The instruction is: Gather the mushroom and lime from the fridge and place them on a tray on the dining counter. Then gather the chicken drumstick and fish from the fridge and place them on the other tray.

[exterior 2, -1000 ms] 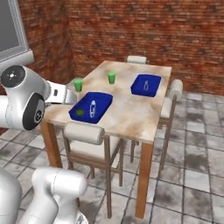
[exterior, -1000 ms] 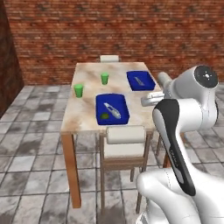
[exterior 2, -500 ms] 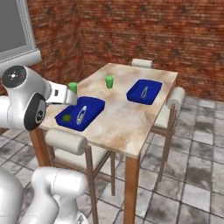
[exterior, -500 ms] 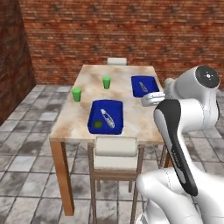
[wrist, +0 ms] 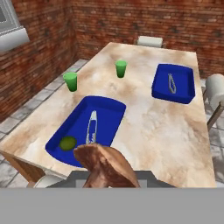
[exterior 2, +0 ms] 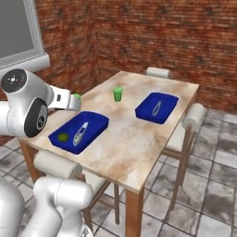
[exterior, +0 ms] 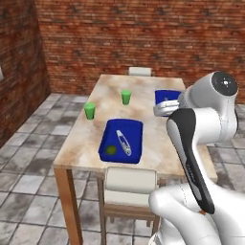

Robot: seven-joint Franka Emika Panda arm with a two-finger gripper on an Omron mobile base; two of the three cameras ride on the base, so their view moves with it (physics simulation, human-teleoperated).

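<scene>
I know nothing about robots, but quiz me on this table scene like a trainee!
1. How many green cups stand on the dining counter?
2. True or false: the lime lies in the blue tray nearer the robot.
3. What is in the pincer? A) a green cup B) a brown food item C) nothing

Key: 1. two; 2. true; 3. B
</scene>
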